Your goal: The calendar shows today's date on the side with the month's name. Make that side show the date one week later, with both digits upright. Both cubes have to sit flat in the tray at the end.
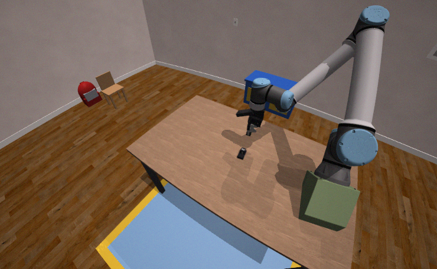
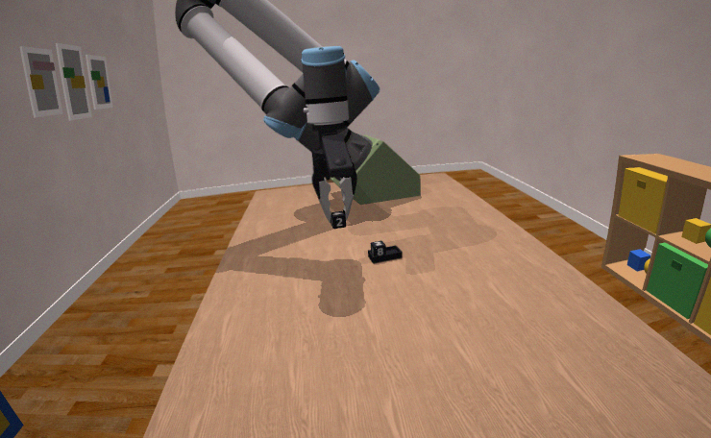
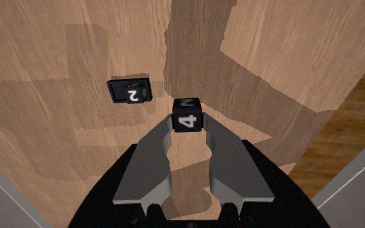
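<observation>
The black tray (image 1: 240,156) (image 2: 394,254) (image 3: 115,91) lies on the table. One black cube (image 1: 243,150) (image 2: 379,250) (image 3: 135,93) sits in its left half in the exterior view, with an 8 facing that camera; its top shows a 2, upside down in the wrist view. The tray's other half is empty. My gripper (image 1: 248,133) (image 2: 338,218) (image 3: 187,114) is shut on the other black cube, above the table and beside the tray. That cube shows an upright 2 to the exterior view and a sideways 4 to the wrist camera. The month's name is not readable.
The wooden table (image 1: 180,133) (image 2: 314,370) bears the tray. The green block-shaped base (image 1: 332,203) (image 2: 388,174) stands under the arm at one end. A blue cabinet (image 1: 275,77) stands beyond the table, and a shelf (image 2: 657,160) stands at the right in the exterior view.
</observation>
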You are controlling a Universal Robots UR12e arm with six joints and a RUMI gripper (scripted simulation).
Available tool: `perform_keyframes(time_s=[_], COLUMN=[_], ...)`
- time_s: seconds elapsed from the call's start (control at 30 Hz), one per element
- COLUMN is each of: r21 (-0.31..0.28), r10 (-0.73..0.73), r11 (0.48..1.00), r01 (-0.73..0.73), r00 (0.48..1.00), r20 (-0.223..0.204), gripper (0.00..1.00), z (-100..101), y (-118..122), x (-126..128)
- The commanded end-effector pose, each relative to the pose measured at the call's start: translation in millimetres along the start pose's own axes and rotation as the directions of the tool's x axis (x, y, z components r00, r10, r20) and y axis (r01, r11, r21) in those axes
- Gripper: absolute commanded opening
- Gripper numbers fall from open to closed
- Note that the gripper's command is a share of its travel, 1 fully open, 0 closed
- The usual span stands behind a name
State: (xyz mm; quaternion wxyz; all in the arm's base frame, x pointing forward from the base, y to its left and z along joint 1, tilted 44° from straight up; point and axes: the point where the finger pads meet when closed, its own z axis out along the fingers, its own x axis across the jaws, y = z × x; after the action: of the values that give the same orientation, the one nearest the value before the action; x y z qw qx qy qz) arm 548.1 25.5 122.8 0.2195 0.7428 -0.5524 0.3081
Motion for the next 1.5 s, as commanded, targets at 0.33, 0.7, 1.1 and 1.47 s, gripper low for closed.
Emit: perform_keyframes(time_s=[0.33, 0.7, 1.1, 1.47], r21=[0.0, 0.0, 0.0, 0.0], r10=[0.001, 0.001, 0.001, 0.001], r11=[1.0, 1.0, 1.0, 1.0], r01=[-0.001, -0.001, -0.001, -0.001], r00=[1.0, 1.0, 1.0, 1.0], r20=[0.0, 0.0, 0.0, 0.0], gripper=[0.1, 0.1, 0.1, 0.1], z=[4.9, 37.1, 87.4, 94.9], y=[-0.4, -0.5, -0.8, -0.8], x=[0.1, -0.1, -0.4, -0.5])
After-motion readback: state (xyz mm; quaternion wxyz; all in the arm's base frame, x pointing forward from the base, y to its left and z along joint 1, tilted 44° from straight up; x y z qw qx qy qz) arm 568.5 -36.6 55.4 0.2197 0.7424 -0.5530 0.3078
